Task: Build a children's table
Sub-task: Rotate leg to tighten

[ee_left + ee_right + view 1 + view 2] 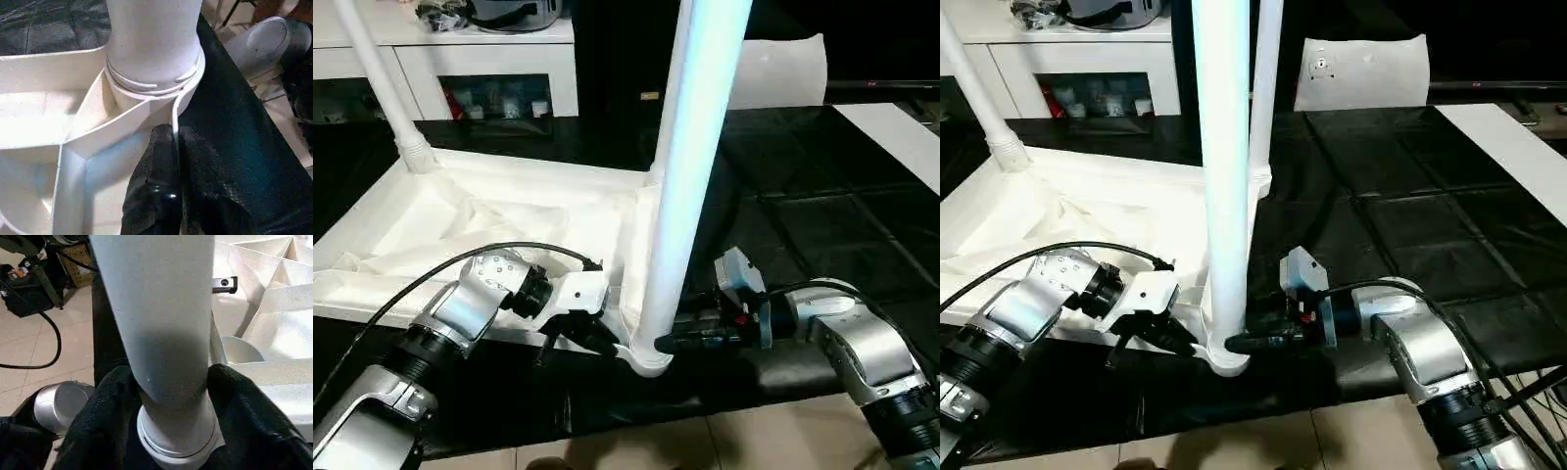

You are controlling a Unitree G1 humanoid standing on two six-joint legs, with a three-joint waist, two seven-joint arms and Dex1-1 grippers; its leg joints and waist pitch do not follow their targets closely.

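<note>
One white tabletop (pixel 460 220) lying upside down, three table legs standing in its corners — near (pixel 690 186), back right (pixel 1266 88), back left (pixel 382 83) — two grippers, left (pixel 592 338) and right (pixel 680 343), one white cabinet (pixel 489 59), one white bag (pixel 1361 69).

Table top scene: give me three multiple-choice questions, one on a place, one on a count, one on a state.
1. Where is the right claw?
A. at the near leg's base
B. at its top end
C. away from every leg

2. How many legs stand upright in view?
A. one
B. three
C. five

3. The left claw is
A. wide open
B. shut on the table top's rim
C. holding a loose leg

Answers: 1 A, its fingers flank the near leg low down; 2 B, the near leg, far right leg and far left leg; 3 B, its fingers pinch the thin rim by the corner socket.
</note>
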